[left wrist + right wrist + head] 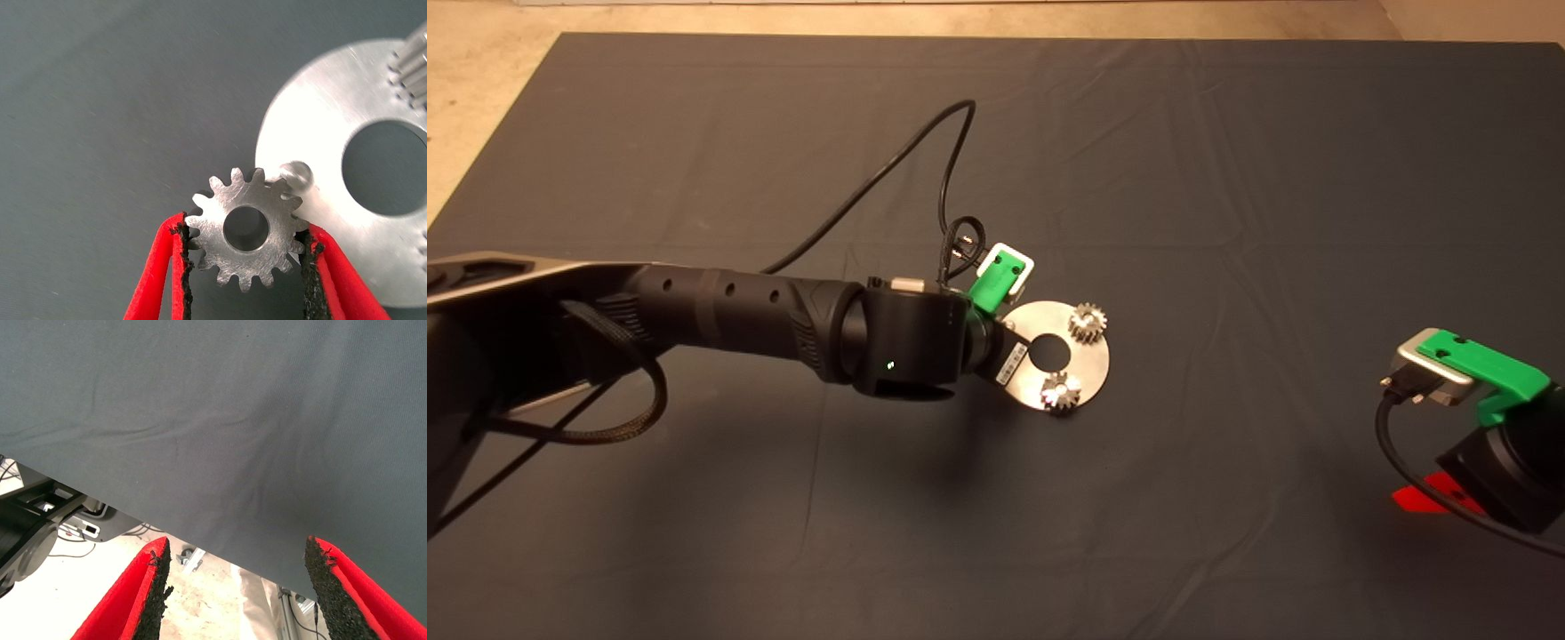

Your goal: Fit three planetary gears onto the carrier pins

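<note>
On the dark desk (1227,178), left fingers (175,267) pinch the third gear (245,228) beside its pin (296,175); a misaligned bore could jam. Right fingers (152,587) idle, spread, empty.

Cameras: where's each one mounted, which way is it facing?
Head view: overhead, looking down at the mat; left arm reaches the carrier disc, right gripper parked at lower right.
Left wrist view: on the left arm, facing the left gripper clamped on the third gear beside a bare pin.
Right wrist view: on the parked arm, open fingers, mat edge and floor.
Shared: disc shows in head and left wrist views.
</note>
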